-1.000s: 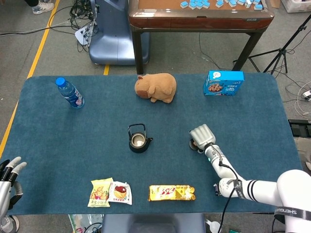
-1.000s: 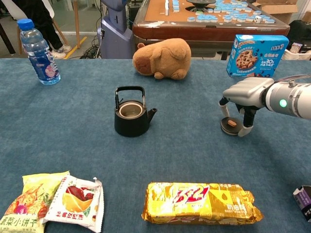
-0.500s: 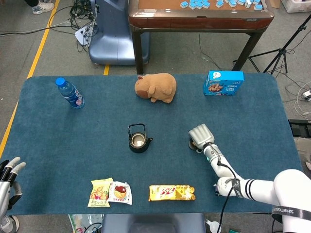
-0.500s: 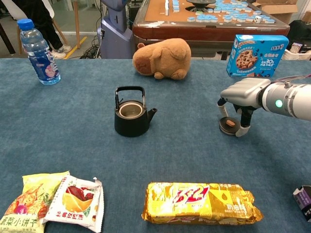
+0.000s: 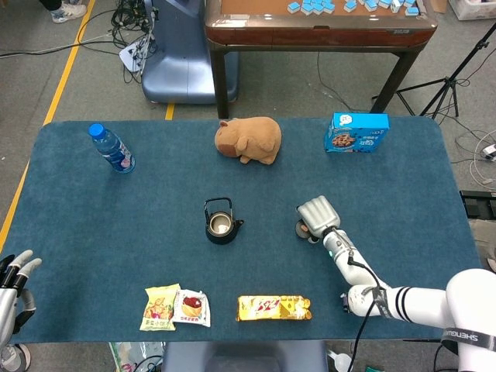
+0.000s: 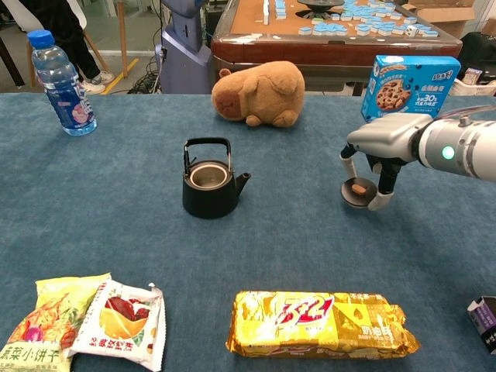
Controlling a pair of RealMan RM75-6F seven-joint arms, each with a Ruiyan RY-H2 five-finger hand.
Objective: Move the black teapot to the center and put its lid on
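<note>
The black teapot [image 5: 221, 223] [image 6: 209, 186] stands upright near the middle of the blue table, uncovered, with its handle up and its spout pointing right. My right hand [image 5: 318, 215] [image 6: 380, 143] reaches down from above and holds the small dark lid [image 6: 358, 191] [image 5: 299, 229] between its fingers, a little above the cloth and well to the right of the teapot. My left hand [image 5: 14, 283] rests at the table's front left corner with its fingers apart and nothing in it; the chest view does not show it.
A water bottle [image 5: 112, 149] stands at the back left, a brown plush animal [image 5: 249, 139] sits at the back middle, and a blue cookie box [image 5: 356, 132] at the back right. Two snack packets [image 5: 175, 307] and a yellow biscuit pack [image 5: 273, 308] lie along the front edge.
My right hand has shifted left toward the teapot, and the lid has moved with it and risen slightly off the cloth. The teapot and left hand have not moved.
</note>
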